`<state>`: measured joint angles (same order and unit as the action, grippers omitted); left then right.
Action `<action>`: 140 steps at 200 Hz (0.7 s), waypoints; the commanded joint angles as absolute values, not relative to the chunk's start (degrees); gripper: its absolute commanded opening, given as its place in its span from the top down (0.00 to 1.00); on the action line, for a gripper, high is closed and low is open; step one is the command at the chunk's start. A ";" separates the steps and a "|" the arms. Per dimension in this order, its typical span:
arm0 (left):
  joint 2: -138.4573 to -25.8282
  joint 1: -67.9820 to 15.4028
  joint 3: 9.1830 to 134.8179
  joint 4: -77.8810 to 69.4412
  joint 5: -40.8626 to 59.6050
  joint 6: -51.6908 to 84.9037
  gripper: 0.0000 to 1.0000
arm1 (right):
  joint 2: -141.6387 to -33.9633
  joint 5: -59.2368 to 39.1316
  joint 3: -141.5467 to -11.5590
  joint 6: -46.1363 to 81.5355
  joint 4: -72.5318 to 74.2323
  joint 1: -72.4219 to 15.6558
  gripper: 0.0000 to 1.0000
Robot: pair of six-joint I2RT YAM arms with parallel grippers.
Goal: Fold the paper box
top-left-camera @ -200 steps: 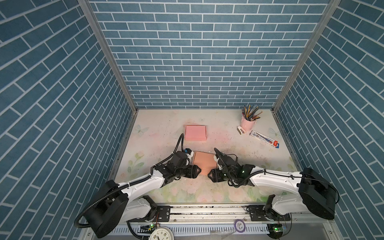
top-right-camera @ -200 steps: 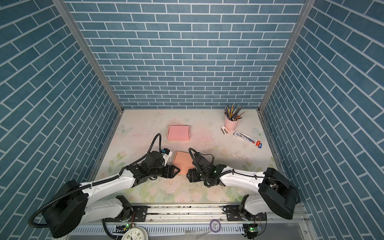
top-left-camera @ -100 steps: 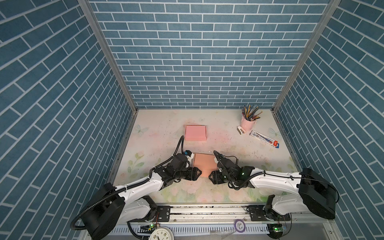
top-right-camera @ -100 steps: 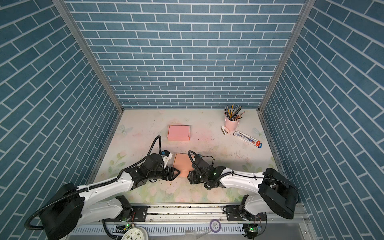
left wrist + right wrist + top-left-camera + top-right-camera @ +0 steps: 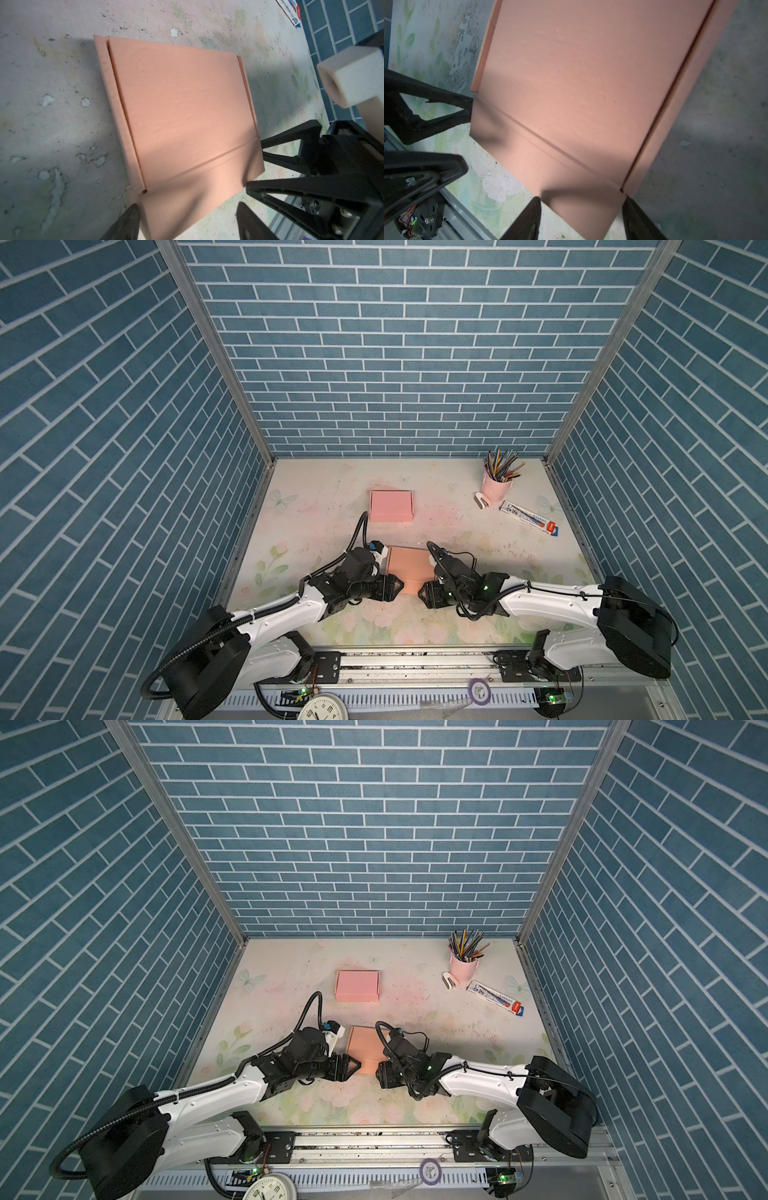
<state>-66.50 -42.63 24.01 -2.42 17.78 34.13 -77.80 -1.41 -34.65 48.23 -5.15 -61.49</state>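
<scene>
Neither the left gripper (image 5: 397, 585) nor the right gripper (image 5: 423, 595) has shifted much; both stay at the near corners of the paper box (image 5: 409, 570).
We see the box lying flat on the worktop (image 5: 324, 531), toward its front edge and midway between its sides. In both top views the black gripper heads hide part of its near flap. Each gripper's jaws stand apart around a flap corner. Both wrist views cut the fingers (image 5: 126, 222) off, and we cannot tell whether their tips press the card.
</scene>
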 commanded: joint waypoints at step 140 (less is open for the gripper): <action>-67.80 -45.80 22.16 -6.16 15.48 38.67 0.30 | -77.02 -0.18 -34.19 50.10 -4.49 -62.14 0.38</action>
<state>-67.22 -45.28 22.70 -4.64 16.62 37.74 -77.80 -0.64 -34.65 48.23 -5.34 -61.52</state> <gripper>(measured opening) 0.718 0.626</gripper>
